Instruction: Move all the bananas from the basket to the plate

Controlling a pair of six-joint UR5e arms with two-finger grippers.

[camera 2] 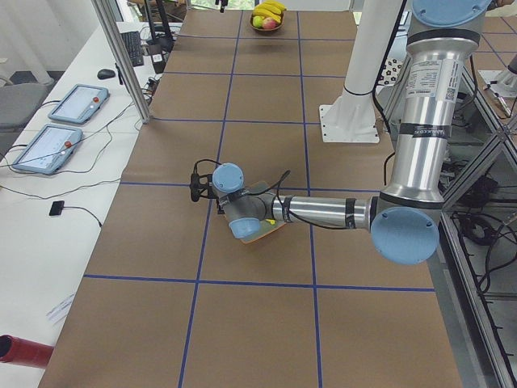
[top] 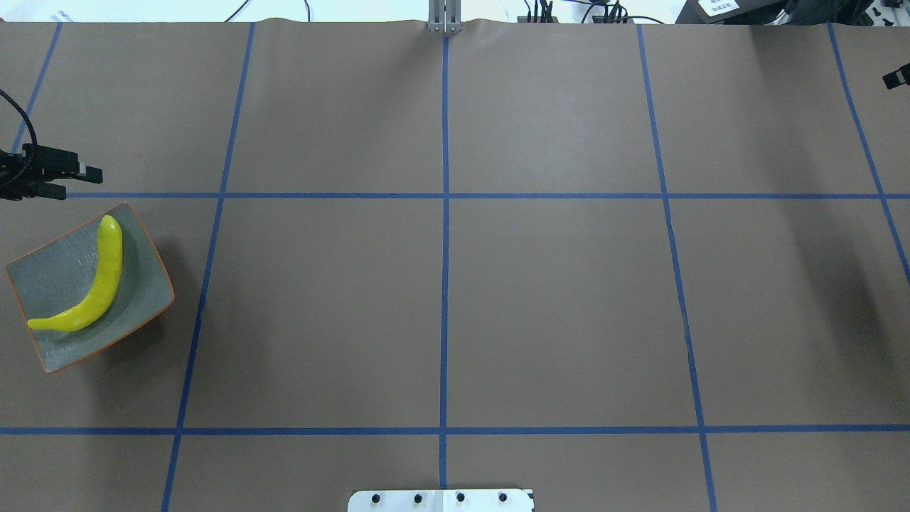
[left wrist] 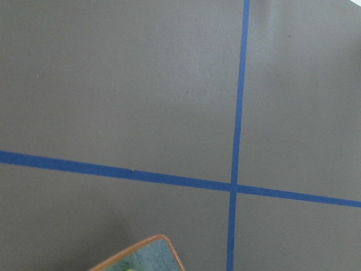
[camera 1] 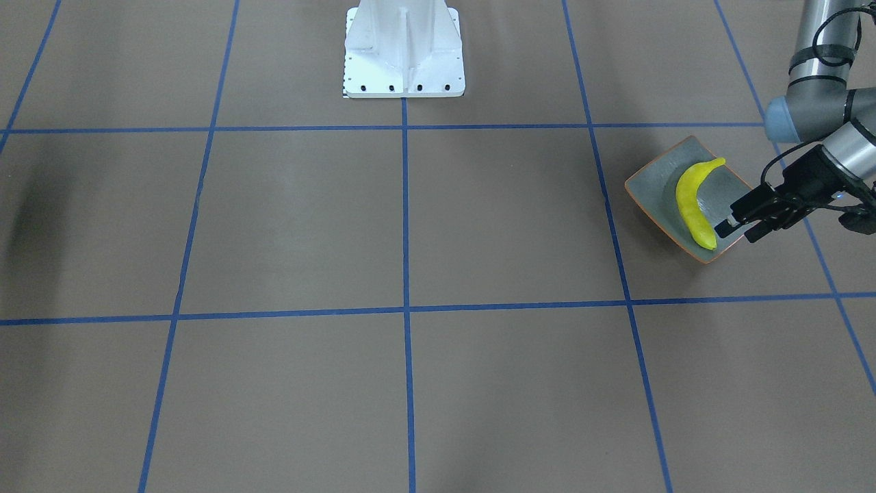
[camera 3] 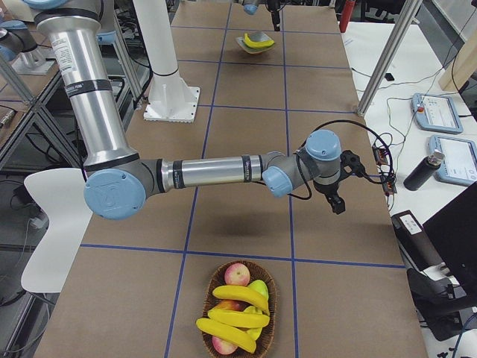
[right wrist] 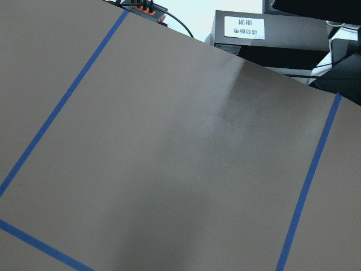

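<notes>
One bright-yellow banana (camera 1: 694,202) lies across the square grey-green plate (camera 1: 650,188) and also shows in the overhead view (top: 99,284) on the plate (top: 50,270). My left gripper (camera 1: 738,231) hovers open and empty just beyond the plate's far edge, also seen from overhead (top: 84,182). The basket (camera 3: 240,298) at the table's other end holds several bright-yellow bananas (camera 3: 238,318). My right gripper (camera 3: 337,203) hangs above the table some way from the basket; only a sliver of it shows in the overhead view (top: 897,76), so I cannot tell whether it is open or shut.
Apples (camera 3: 237,274) lie in the basket with the bananas. The robot's white base (camera 1: 404,55) stands at mid-table. A corner of the plate (left wrist: 149,255) shows in the left wrist view. Blue tape lines grid the brown table.
</notes>
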